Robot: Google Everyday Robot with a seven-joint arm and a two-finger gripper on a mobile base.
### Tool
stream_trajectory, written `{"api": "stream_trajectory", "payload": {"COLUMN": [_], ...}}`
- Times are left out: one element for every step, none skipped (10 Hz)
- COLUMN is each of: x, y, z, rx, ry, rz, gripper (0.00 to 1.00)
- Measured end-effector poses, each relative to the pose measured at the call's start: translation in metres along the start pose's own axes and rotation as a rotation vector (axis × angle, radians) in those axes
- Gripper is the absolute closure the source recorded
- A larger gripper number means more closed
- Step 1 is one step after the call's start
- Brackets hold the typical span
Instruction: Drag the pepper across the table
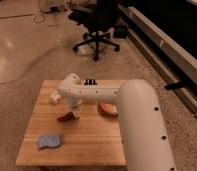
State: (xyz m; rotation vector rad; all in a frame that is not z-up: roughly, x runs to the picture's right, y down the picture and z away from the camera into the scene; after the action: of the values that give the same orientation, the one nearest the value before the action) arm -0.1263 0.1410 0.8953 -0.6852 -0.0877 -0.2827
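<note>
The pepper (pixel 66 117), a small dark red tapered piece, lies on the wooden table (pixel 92 145) left of centre. My gripper (pixel 73 113) hangs from the white arm (pixel 137 120) and sits right at the pepper's right end, low over the planks. The arm reaches in from the lower right and crosses the table's right half.
A round orange-red dish (pixel 109 107) sits partly hidden behind the arm. A blue-grey cloth (pixel 49 141) lies at the front left. A small black object (pixel 90 81) stands at the back edge. A white piece (pixel 54 97) lies at the left. A black office chair (pixel 98 25) stands beyond.
</note>
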Motion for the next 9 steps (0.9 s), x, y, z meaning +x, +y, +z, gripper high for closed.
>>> {"api": "stream_trajectory", "payload": {"x": [-0.004,-0.01,-0.014,-0.01,-0.009,-0.006,-0.002,0.002,0.005], "y": [0.0,-0.001,-0.003,-0.006,-0.006,-0.004,-0.003,-0.003,0.0], "z": [0.0,-0.001,-0.003,-0.004,-0.004,-0.005,-0.009,-0.01,-0.009], "rx": [0.001,0.003,0.007,0.009,0.009,0.005,0.002,0.002,0.0], "ry": [0.0,-0.001,-0.002,-0.001,-0.001,0.011,0.011,0.012,0.014], "rz": [0.003,0.006,0.009,0.008,0.008,0.014,0.02,0.022,0.021], "gripper": [0.74,0.74,0.74,0.74,0.74,0.74,0.74,0.74,0.74]}}
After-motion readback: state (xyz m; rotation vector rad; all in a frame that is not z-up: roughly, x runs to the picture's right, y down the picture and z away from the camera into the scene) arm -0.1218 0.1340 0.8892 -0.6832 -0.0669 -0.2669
